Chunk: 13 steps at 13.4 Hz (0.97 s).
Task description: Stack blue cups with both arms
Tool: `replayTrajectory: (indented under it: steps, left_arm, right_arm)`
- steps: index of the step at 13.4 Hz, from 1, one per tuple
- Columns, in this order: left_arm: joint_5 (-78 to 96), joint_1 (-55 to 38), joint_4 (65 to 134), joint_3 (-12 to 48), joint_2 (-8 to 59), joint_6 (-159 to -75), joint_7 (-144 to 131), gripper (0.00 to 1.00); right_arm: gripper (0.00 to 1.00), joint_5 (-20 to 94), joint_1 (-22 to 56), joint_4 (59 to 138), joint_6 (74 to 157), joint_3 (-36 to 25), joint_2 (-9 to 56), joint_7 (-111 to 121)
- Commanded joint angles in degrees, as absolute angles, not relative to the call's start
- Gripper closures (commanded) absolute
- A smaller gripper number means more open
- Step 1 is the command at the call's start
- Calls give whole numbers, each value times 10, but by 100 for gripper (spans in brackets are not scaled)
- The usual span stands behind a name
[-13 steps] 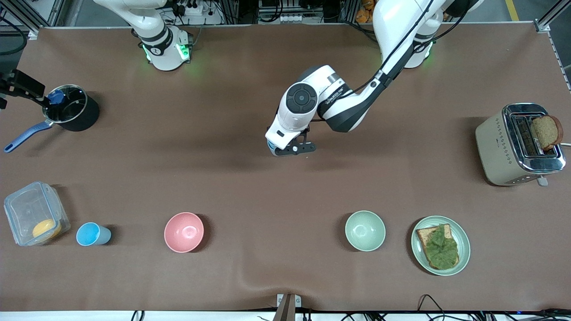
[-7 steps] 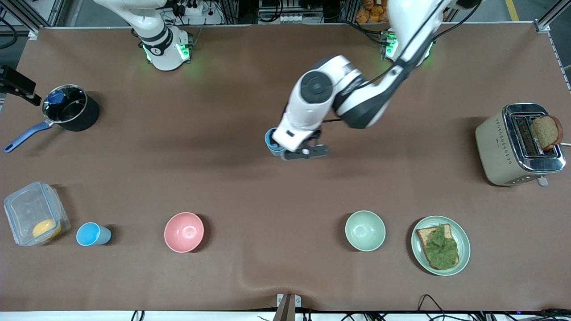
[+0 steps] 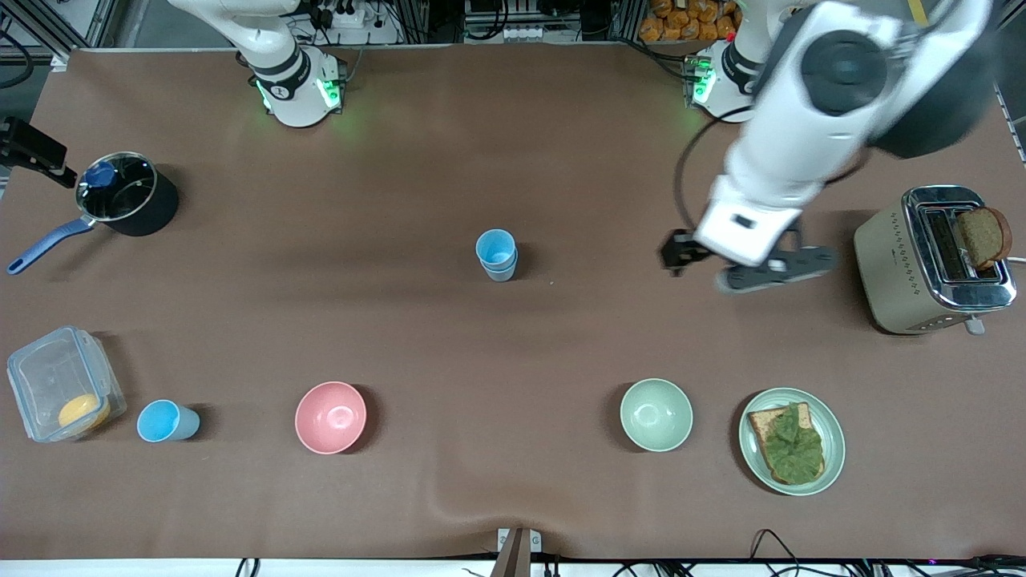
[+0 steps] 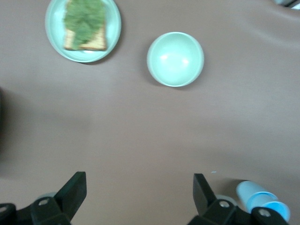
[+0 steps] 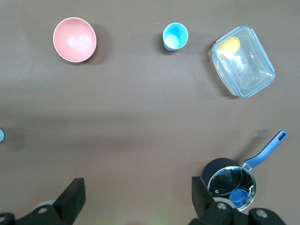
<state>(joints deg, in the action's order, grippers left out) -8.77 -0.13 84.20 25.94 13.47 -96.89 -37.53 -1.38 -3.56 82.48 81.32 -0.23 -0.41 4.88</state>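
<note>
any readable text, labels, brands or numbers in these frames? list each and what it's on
None can be read.
Left arm: no lettering can be made out; it is smeared.
Toaster: only a dotted pattern on its side, no brand legible.
Stacked blue cups, lone blue cup, pink bowl, pale green bowl, pot: unmarked.

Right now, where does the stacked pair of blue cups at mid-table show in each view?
Front view: stacked blue cups stand at mid-table, clear of both grippers.
Left wrist view: same cups at the frame's edge, beside the open left gripper.
Right wrist view: only a blue sliver at the picture's edge, probably them.
Shared landmark: pale green bowl, front and left wrist views only.
</note>
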Motion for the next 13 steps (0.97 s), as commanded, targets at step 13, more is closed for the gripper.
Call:
replayTrajectory:
  steps: [13]
  left_arm:
    - [-23, 7, 894, 78, 23, -921, -100, 0]
  right_arm:
    - [0, 15, -32, 827, 823, 7, 12, 57]
